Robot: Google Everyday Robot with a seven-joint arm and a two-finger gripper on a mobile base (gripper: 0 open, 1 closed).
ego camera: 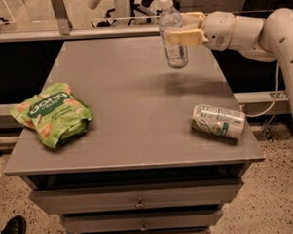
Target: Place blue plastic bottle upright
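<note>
The blue plastic bottle (pixel 172 35) is clear with a white cap and a pale label. It hangs almost upright, cap up, above the far right part of the grey table (pixel 137 119). My gripper (pixel 181 30) reaches in from the right and is shut on the bottle's upper body with its yellowish fingers (pixel 187 37). The bottle's base is a little above the tabletop, with its shadow below it.
A silver-and-green can (pixel 219 121) lies on its side near the table's right edge. A green snack bag (pixel 53 113) lies at the left. Drawers run under the table's front. A dark shoe (pixel 10 232) is on the floor at the lower left.
</note>
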